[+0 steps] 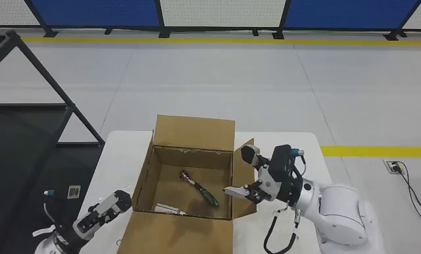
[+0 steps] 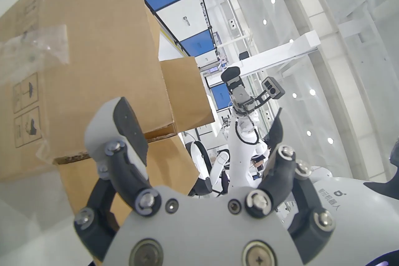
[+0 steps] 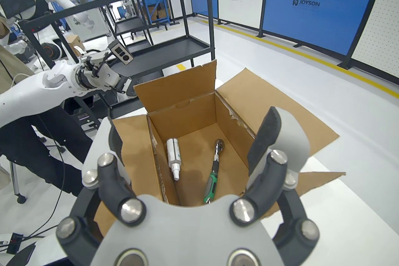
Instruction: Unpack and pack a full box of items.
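An open cardboard box (image 1: 193,133) stands on the white table (image 1: 118,162), flaps spread. On its floor lie a green-handled ratchet wrench (image 1: 200,189) (image 3: 213,171) and a white tube (image 1: 168,208) (image 3: 173,157). My right gripper (image 1: 240,181) (image 3: 193,139) hangs open over the box's right wall, empty, looking down into the box (image 3: 199,111). My left gripper (image 1: 122,201) (image 2: 202,130) is open and empty, raised well above the table beside the box's left outer wall (image 2: 78,61), apart from it.
A black metal rack (image 1: 39,96) (image 3: 174,45) stands off the table's left side. The table's bare strips run left and right of the box; its right flap (image 1: 246,155) sticks up near my right gripper. Blue partition panels (image 1: 92,7) line the far floor.
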